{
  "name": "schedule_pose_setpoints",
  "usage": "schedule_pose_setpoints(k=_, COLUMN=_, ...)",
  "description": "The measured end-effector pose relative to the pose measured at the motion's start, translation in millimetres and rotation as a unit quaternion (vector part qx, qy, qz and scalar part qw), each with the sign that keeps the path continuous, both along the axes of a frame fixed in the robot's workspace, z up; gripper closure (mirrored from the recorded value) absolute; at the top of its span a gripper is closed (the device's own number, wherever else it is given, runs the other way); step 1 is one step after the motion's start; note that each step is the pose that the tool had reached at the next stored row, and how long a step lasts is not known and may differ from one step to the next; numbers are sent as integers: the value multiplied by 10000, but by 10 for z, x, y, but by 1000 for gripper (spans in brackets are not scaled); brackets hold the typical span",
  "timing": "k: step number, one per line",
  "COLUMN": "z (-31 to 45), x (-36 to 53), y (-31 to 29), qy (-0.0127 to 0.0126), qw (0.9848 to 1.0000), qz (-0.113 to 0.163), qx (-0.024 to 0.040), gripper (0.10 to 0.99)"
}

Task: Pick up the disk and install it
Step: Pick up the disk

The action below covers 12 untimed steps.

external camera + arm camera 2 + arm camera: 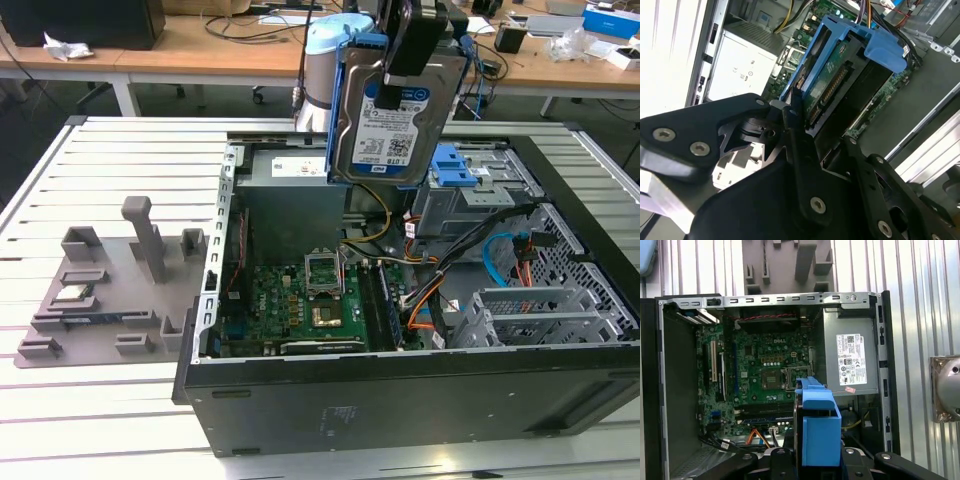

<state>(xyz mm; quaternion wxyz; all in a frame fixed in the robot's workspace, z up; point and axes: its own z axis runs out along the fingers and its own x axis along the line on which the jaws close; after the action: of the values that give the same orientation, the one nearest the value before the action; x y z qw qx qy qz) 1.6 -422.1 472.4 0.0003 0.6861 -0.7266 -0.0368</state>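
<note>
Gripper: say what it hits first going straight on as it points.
Shut on the disk, the gripper points down into the open computer case. The disk's lower end would probably reach the motherboard or the cables beside the power supply first; depth is unclear.

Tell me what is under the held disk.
Below the disk sits the open computer case: motherboard and orange cables show. The disk covers what lies straight beneath it.
</note>
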Motion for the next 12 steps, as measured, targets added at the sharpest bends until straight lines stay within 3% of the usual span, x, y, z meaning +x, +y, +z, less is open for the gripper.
schedule_pose_setpoints(k=12, z=-18, x=0, y=-195, qy=0, qw=10000, qz=0, qx=0, gripper=725)
